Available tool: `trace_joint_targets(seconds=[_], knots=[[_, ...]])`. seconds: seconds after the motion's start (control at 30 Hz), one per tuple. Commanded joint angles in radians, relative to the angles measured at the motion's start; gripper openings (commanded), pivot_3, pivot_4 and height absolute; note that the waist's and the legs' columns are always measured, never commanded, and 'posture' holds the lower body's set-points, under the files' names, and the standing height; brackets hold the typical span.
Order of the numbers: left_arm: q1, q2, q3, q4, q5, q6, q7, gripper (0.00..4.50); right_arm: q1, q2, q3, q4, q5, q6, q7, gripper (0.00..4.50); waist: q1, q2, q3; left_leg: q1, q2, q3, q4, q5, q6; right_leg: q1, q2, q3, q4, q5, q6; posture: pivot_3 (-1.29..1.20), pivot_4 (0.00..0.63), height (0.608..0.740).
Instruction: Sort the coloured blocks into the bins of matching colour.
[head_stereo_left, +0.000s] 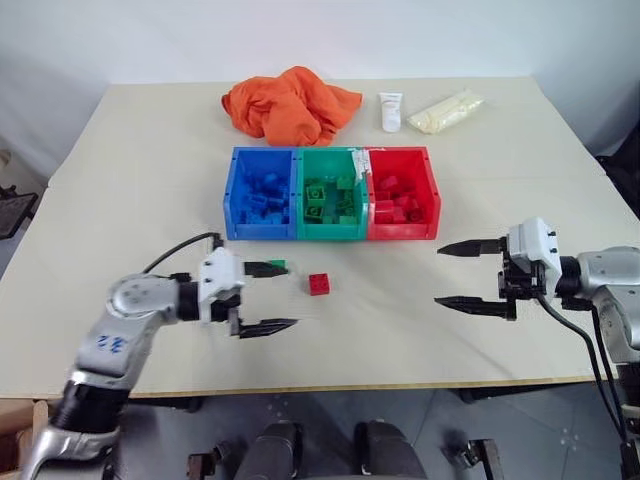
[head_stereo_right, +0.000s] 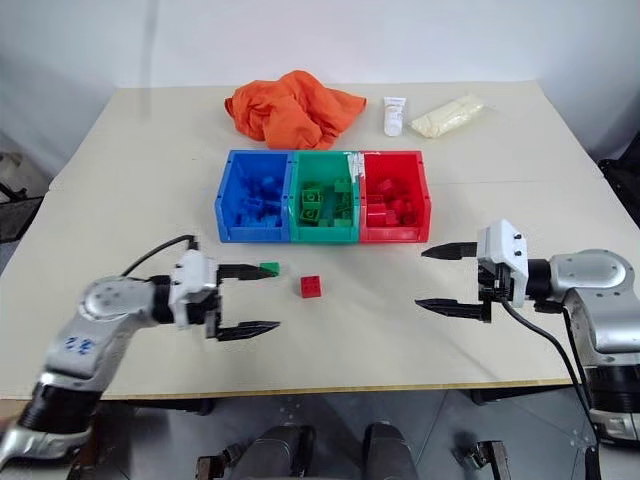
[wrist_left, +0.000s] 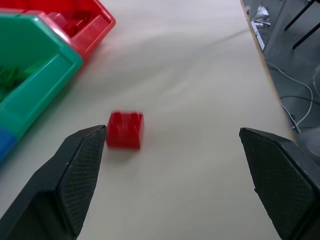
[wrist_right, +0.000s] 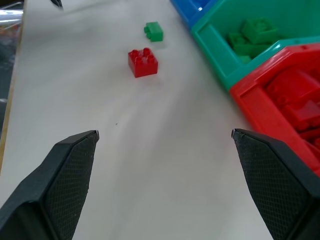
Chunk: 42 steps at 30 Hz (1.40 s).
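Observation:
The bins stand joined in a row at mid-table: blue (head_stereo_left: 258, 229), green (head_stereo_left: 330, 230) and red (head_stereo_left: 402, 230), each holding several blocks of its own colour. A red block (head_stereo_left: 320, 284) lies loose on the table in front of the green bin. A green block (head_stereo_left: 279, 265) lies just left of it, right by the far fingertip of my left gripper. My left gripper (head_stereo_left: 290, 295) is open and empty, pointing at the red block (wrist_left: 125, 130) from the left. My right gripper (head_stereo_left: 437, 275) is open and empty, in front of the red bin, facing both loose blocks (wrist_right: 143, 62).
An orange cloth (head_stereo_left: 290, 103), a white tube (head_stereo_left: 390, 111) and a pale yellow bag (head_stereo_left: 446, 110) lie along the far side behind the bins. The table's front edge (head_stereo_left: 340, 385) runs close below both grippers.

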Motion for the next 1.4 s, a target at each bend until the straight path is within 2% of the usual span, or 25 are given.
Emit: trace_joint_targets(seconds=[0.03,0.2,0.47,0.63,0.83,1.17,1.4], knots=[[-0.096,-0.047,-0.065,0.081,0.052,-0.019,0.003,4.5,0.052,-0.006,-0.059,-0.092,0.039,0.017,-0.051,4.46,0.004,0.0,0.0,0.0,0.0,0.0,0.0,0.0,0.0,0.0,0.0,0.0,0.0,0.0,0.0,0.0,0.15,0.74],[-0.228,-0.113,-0.151,0.236,0.148,-0.063,0.001,4.5,0.142,-0.002,-0.102,-0.176,0.056,0.037,-0.116,4.46,0.017,0.0,0.0,0.0,0.0,0.0,0.001,0.0,0.0,0.0,0.0,0.0,0.001,0.0,0.0,0.0,0.15,0.74],[-0.362,-0.169,-0.25,0.358,0.258,-0.048,-0.011,4.5,0.222,0.002,-0.136,-0.241,0.071,0.043,-0.183,4.46,0.024,0.0,0.0,0.0,0.0,0.001,0.002,0.0,0.0,0.001,0.001,0.001,0.001,0.0,0.0,0.0,0.15,0.74],[-0.43,-0.161,-0.3,0.413,0.336,-0.01,-0.028,4.5,0.251,0.001,-0.152,-0.263,0.08,0.042,-0.209,4.46,0.022,-0.001,0.0,-0.001,0.0,0.001,0.002,0.0,0.0,0.001,0.002,0.001,0.002,0.0,0.001,0.0,0.15,0.74],[-0.445,-0.173,-0.306,0.441,0.365,-0.009,-0.041,4.5,0.271,-0.004,-0.157,-0.273,0.087,0.04,-0.229,4.46,0.023,-0.001,0.0,0.0,0.0,0.001,0.002,0.0,0.0,0.0,0.003,0.001,0.002,0.0,0.001,0.0,0.15,0.74],[-0.438,-0.198,-0.282,0.441,0.36,-0.013,-0.025,1.49,0.257,-0.009,-0.148,-0.255,0.083,0.032,-0.235,4.5,0.023,-0.001,0.0,-0.001,0.0,0.001,0.003,0.0,0.0,0.001,0.003,0.001,0.002,0.0,0.001,0.0,0.15,0.74],[-0.431,-0.25,-0.215,0.436,0.299,-0.077,0.011,1.49,0.281,-0.002,-0.184,-0.232,0.084,0.027,-0.251,4.5,0.025,-0.001,0.001,-0.001,0.0,0.001,0.003,0.0,0.0,0.001,0.003,0.001,0.002,0.0,0.001,0.0,0.15,0.74]])
